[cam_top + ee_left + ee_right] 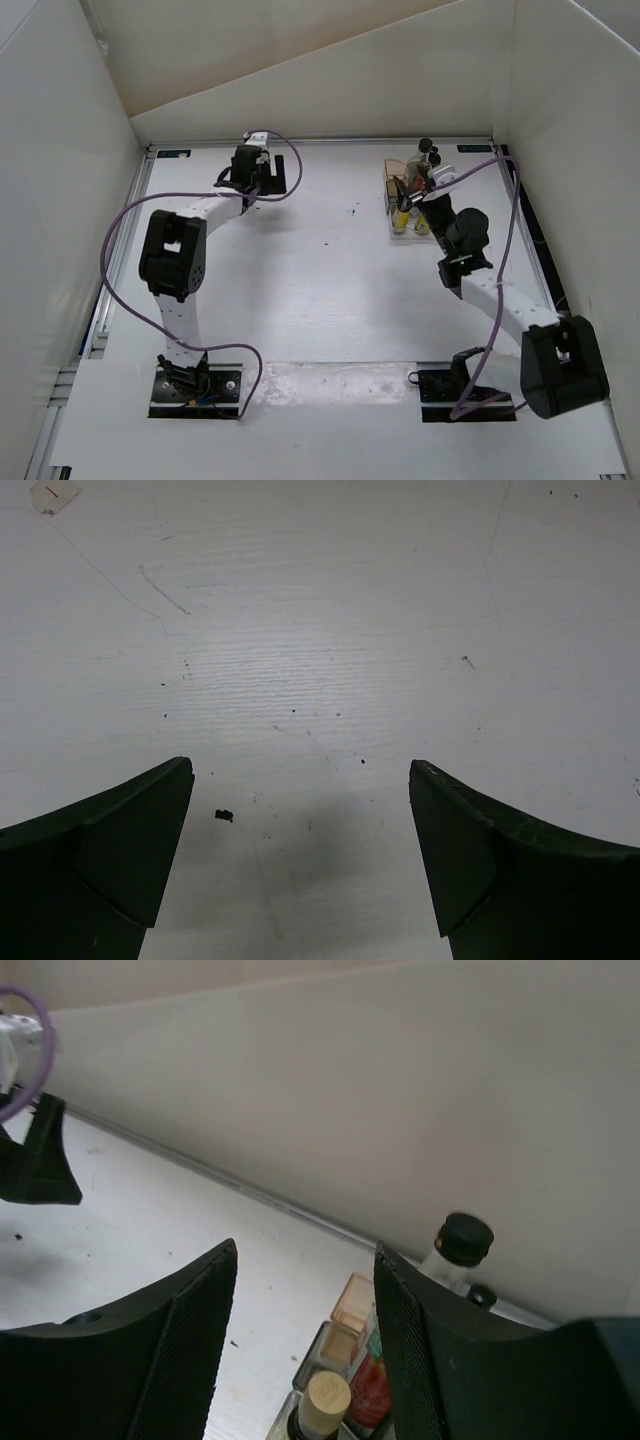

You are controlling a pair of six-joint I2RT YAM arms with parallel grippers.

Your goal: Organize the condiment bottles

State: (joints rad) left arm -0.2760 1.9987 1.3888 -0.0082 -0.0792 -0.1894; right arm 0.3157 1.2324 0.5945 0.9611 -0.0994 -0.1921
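Both released and holding nothing, the left claw (pixel 300 770) hangs over the speckled counter (pixel 320 630), the right claw (pixel 305 1250) above the condiment bottles (pixel 368 1392) (one red-and-green label, lettering unreadable).

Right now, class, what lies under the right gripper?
A tan-capped bottle, a red bottle and, farther back, a black-capped bottle. One finger covers most of the black-capped bottle's body.

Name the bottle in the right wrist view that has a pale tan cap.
The small bottle at the bottom edge, nearest the camera. The clear bottle behind it, by the wall, wears a black cap.
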